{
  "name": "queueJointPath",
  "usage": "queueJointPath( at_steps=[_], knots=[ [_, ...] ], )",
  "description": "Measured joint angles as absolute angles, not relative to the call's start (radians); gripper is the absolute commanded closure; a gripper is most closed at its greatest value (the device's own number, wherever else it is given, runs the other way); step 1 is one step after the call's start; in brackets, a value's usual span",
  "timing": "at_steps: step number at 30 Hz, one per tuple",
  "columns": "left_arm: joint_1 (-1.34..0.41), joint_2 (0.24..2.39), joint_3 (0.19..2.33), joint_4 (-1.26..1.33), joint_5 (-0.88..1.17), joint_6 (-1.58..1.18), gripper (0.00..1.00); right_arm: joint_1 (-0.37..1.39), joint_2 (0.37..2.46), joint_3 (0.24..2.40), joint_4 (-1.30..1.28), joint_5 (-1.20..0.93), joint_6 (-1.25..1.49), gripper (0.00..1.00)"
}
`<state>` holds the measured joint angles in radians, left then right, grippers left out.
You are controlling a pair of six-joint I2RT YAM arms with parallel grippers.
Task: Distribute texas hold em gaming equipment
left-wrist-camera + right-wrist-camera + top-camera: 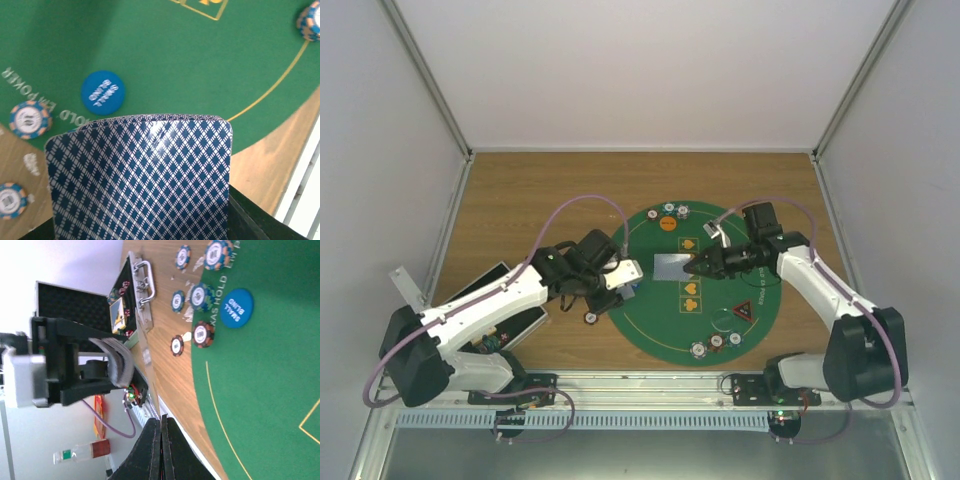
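My left gripper (620, 272) is shut on a deck of playing cards (140, 180) over the left edge of the green mat (710, 300). The deck's blue-diamond back fills the lower half of the left wrist view. My right gripper (698, 267) is shut on a single card (670, 267), held flat above the mat's middle. In the right wrist view the card shows edge-on between the closed fingers (161, 419). A blue small-blind disc (102, 92) and striped chips (30, 119) lie below the deck. An orange disc (667, 224) and a triangle marker (741, 312) lie on the mat.
The open black case (495, 300) lies at the left on the wooden table, its handle in the right wrist view (142, 285). Chips sit at the mat's far edge (684, 211) and near edge (717, 341). Three chips lie off the mat.
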<state>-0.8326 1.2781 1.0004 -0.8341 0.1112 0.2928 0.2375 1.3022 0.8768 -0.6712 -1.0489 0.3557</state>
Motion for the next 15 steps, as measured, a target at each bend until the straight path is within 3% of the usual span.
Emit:
queueJointPath(
  at_steps=[8,15],
  knots=[
    [-0.663,1.256,1.0,-0.834,0.106,0.303,0.46,0.255,1.444,0.826,-0.6,-1.004,0.39,0.99],
    [-0.593,1.241,1.0,-0.835,0.111,0.303,0.47,0.354,1.616,0.82,-0.388,-0.96,0.554,0.99]
  ],
)
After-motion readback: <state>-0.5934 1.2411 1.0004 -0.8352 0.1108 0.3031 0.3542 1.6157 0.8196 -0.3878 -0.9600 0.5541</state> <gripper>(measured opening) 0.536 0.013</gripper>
